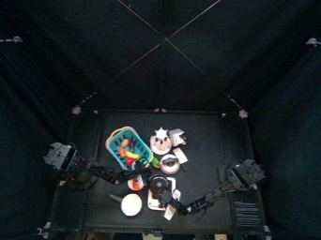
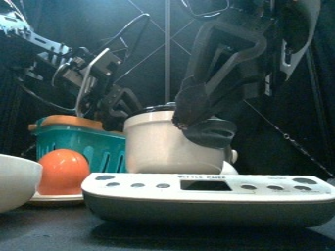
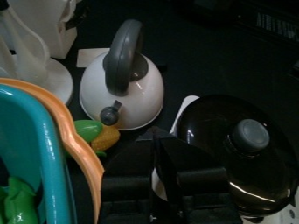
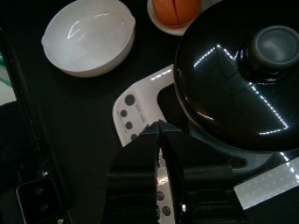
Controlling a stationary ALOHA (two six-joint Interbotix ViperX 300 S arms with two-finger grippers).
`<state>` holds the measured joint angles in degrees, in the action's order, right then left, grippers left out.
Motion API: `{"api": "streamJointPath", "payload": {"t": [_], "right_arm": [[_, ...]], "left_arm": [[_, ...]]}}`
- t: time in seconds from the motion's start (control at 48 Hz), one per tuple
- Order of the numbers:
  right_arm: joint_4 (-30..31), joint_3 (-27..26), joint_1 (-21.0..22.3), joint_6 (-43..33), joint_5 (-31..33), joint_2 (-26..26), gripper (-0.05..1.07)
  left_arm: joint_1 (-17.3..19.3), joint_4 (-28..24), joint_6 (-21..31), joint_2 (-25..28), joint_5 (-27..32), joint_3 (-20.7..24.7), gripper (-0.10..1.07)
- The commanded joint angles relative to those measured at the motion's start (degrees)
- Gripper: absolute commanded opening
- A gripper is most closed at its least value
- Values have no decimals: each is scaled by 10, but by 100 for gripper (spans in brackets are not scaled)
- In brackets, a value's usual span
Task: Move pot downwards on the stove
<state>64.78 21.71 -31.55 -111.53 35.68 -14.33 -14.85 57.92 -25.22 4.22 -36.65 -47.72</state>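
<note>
The pot [image 4: 239, 79] wears a shiny black lid with a round knob and sits over the white stove [image 4: 138, 112], whose row of knobs runs along its near edge. My right gripper [image 4: 163, 133] points at the pot's rim with its jaws closed together near the edge. In the front view the stove [image 2: 210, 196] lies low and wide, and the right gripper [image 2: 210, 132] hangs over it with the white pot at its tip. The pot also shows in the left wrist view [image 3: 239, 144]. My left gripper [image 3: 163, 179] hovers between pot and basket.
A white kettle [image 3: 122, 87] with a dark handle stands beside the pot. The teal basket [image 3: 47, 157] with an orange rim is next to it. A white bowl [image 4: 87, 35] and an orange ball [image 4: 177, 7] on a plate lie left of the stove.
</note>
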Motion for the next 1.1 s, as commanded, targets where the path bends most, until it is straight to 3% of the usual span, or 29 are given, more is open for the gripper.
{"api": "streamJointPath", "payload": {"t": [0.0,0.625,1.083], "right_arm": [[-3,-7,3,1,-1,11,27],[-30,24,-1,1,46,34,27],[-55,42,-11,1,82,57,27]], "left_arm": [[4,3,2,0,7,7,45],[13,-6,-2,-7,64,28,45],[17,-7,-1,-25,146,45,45]]}}
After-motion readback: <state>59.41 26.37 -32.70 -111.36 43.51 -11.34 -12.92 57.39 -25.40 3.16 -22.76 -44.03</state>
